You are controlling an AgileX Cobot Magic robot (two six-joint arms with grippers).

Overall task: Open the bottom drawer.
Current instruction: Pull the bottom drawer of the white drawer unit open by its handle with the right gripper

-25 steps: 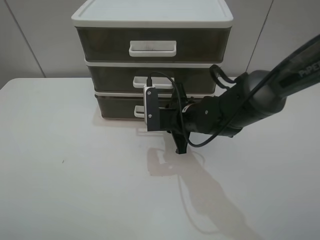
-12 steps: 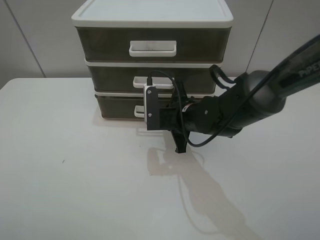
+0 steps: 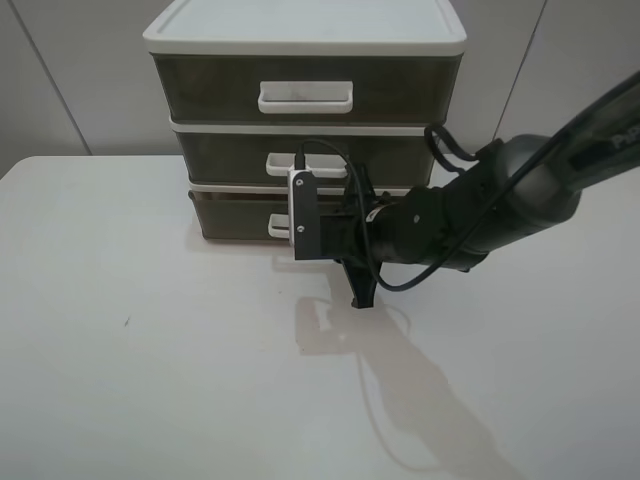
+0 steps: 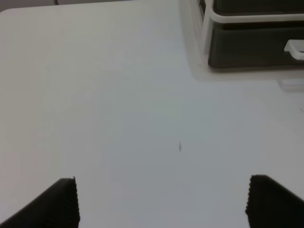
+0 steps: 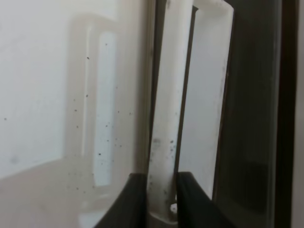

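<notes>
The bottom drawer (image 3: 232, 214) is the lowest of three smoky drawers in the white-framed unit (image 3: 305, 35). My right gripper (image 3: 298, 230) is turned on its side against the drawer's front. In the right wrist view its two dark fingers (image 5: 135, 199) are shut on the white loop handle (image 5: 166, 118), with the bar between them. Only the handle's left end (image 3: 277, 224) shows in the high view. My left gripper (image 4: 164, 204) is open and empty above the bare table, well back from the bottom drawer (image 4: 247, 47).
The middle drawer (image 3: 230, 155) and the top drawer with its wider handle (image 3: 305, 96) sit shut above. The white table (image 3: 150, 350) spreads in front, with a small dark speck (image 4: 179, 146). A grey wall stands behind the unit.
My right arm's elbow has shifted slightly while the gripper stays on the handle. The bottom drawer has started to slide open a little.
</notes>
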